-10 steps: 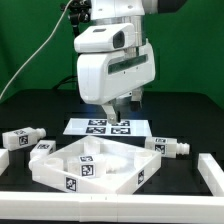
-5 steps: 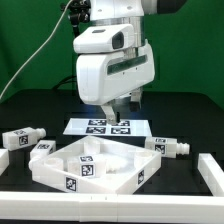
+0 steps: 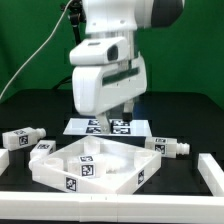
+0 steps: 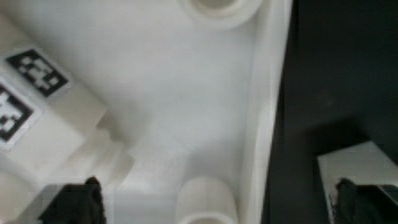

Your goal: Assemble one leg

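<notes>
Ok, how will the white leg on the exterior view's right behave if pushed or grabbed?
The leg looks like moulded plastic, so probably stiff and light. Lying on its side on the table, it may roll or slide when pushed. Its smooth surface might slip.

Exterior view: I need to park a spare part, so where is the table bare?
Bare black table: the exterior view's far right, behind the leg there, and far left, behind the other leg. The middle is crowded: the gripper hangs above the tray piece, marker board behind it.
</notes>
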Robot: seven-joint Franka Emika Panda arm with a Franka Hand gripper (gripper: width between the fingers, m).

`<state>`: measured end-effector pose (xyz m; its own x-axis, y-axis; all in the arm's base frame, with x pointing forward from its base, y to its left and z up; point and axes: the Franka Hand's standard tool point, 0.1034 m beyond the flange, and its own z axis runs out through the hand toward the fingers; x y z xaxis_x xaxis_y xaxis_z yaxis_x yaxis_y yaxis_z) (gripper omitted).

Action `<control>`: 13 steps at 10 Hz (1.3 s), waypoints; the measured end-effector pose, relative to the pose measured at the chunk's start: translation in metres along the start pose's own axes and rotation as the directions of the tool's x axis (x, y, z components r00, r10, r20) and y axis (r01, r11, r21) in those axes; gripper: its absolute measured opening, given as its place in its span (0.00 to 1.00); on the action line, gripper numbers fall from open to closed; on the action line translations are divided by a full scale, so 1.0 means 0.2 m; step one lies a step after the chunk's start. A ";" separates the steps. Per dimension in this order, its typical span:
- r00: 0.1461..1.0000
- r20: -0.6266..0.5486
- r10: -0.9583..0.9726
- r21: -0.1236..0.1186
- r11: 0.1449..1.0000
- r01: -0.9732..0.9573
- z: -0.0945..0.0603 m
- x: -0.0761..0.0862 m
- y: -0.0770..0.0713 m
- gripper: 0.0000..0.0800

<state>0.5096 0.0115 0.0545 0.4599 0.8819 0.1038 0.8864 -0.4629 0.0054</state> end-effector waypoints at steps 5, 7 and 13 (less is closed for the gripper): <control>1.000 0.011 0.018 0.029 0.999 -0.018 0.19 -0.08 -0.06 0.81; 1.000 0.014 0.023 0.038 0.999 -0.023 0.22 -0.09 -0.07 0.81; 0.999 0.016 0.028 0.041 0.999 -0.028 0.23 -0.09 -0.07 0.22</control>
<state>0.4912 0.0062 0.0076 0.4851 0.8700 0.0884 0.8744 -0.4837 -0.0382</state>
